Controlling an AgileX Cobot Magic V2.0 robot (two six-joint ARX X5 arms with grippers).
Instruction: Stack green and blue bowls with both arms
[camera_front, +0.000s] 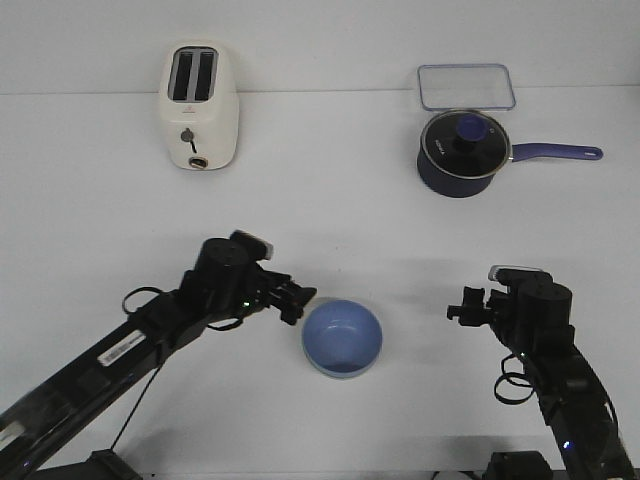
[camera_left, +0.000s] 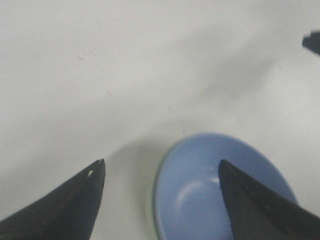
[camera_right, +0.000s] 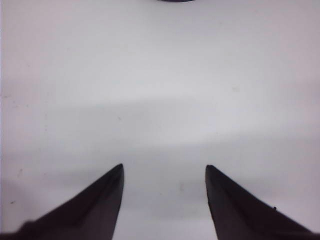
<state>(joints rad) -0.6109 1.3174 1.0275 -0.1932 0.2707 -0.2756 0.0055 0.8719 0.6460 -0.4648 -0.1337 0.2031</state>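
The light blue bowl (camera_front: 342, 337) sits on the white table at the front centre. In the left wrist view the blue bowl (camera_left: 220, 195) shows a thin pale green rim (camera_left: 154, 200) along its outer edge, so the green bowl seems to lie nested under it, almost wholly hidden. My left gripper (camera_front: 300, 300) is open and empty just left of the bowls; in its wrist view (camera_left: 161, 161) one finger is over the blue bowl's inside, the other over bare table. My right gripper (camera_front: 458, 312) is open and empty to the right of the bowls, apart from them, over bare table (camera_right: 164, 166).
A cream toaster (camera_front: 200, 107) stands at the back left. A dark blue saucepan with a glass lid (camera_front: 462, 150) and a clear plastic box (camera_front: 466, 86) stand at the back right. The table's front edge is close behind both arms.
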